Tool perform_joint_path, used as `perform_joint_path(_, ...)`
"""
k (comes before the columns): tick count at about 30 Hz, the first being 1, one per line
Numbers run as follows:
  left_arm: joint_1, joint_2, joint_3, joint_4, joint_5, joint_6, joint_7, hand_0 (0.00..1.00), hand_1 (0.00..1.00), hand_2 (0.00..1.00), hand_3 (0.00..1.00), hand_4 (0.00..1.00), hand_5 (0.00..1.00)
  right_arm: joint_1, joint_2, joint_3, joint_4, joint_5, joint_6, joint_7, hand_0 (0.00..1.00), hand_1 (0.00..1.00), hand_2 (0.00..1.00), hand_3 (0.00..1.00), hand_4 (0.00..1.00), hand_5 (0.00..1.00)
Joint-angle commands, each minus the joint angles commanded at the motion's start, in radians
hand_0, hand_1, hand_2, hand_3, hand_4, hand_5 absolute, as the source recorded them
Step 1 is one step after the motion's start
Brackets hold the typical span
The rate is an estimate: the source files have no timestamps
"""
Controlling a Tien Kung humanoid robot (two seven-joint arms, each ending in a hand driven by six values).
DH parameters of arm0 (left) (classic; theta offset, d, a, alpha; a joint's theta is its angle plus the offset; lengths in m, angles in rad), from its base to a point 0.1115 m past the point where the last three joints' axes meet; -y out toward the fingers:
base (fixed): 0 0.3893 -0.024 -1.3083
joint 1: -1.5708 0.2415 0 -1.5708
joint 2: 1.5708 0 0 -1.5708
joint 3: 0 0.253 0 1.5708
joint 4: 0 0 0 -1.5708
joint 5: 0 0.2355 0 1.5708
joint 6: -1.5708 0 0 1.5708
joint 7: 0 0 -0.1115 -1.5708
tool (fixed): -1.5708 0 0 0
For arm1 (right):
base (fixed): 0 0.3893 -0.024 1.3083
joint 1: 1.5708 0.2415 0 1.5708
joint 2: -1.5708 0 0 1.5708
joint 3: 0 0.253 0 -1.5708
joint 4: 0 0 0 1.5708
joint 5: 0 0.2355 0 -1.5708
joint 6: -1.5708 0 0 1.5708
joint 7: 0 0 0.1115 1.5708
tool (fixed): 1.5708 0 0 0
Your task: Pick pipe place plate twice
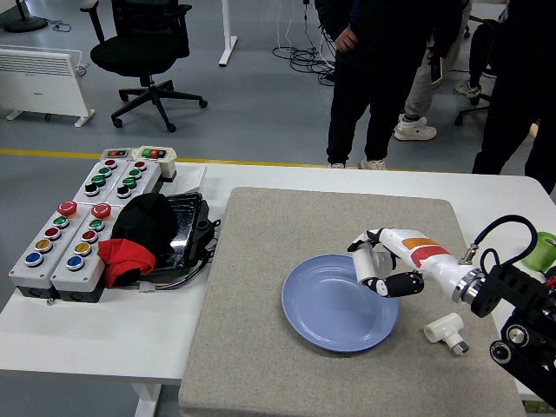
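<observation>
A blue plate (323,306) lies on the grey mat (261,261) in the middle of the table. My right hand (375,271) reaches in from the right and hangs over the plate's right rim. Its fingers are curled around a short white pipe piece (366,265). A second white pipe fitting (446,331) lies on the mat to the right of the plate, below my forearm. My left arm does not show.
Several grey button boxes (65,248) and a black tray (187,230) with black and red cloth (130,248) stand at the left. A green object (546,248) sits at the right edge. People stand beyond the table's far side.
</observation>
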Motion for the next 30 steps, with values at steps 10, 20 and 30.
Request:
perform_joint_path(10, 0.004, 0.0, 0.006, -0.001, -0.008, -0.002, 0.001, 0.734, 0.744, 0.704, 0.655, 0.411, 0.998, 0.092, 0.14, -0.161, -0.114, 0.022, -0.021, -0.06, 0.32, 0.454, 0.547, 0.66, 0.59, 0.213)
perform_joint_path(20, 0.009, -0.001, 0.003, -0.002, -0.001, -0.004, 0.002, 0.734, 0.744, 0.704, 0.655, 0.411, 0.998, 0.125, 0.238, -0.227, -0.212, 0.016, -0.077, -0.177, 0.501, 0.582, 0.614, 0.706, 0.596, 0.222)
perform_joint_path(30, 0.016, -0.001, -0.006, -0.003, 0.015, -0.006, 0.005, 0.736, 0.744, 0.704, 0.653, 0.41, 0.998, 0.127, 0.244, -0.213, -0.205, 0.02, 0.0, -0.209, 0.93, 0.885, 0.985, 0.915, 0.634, 0.253)
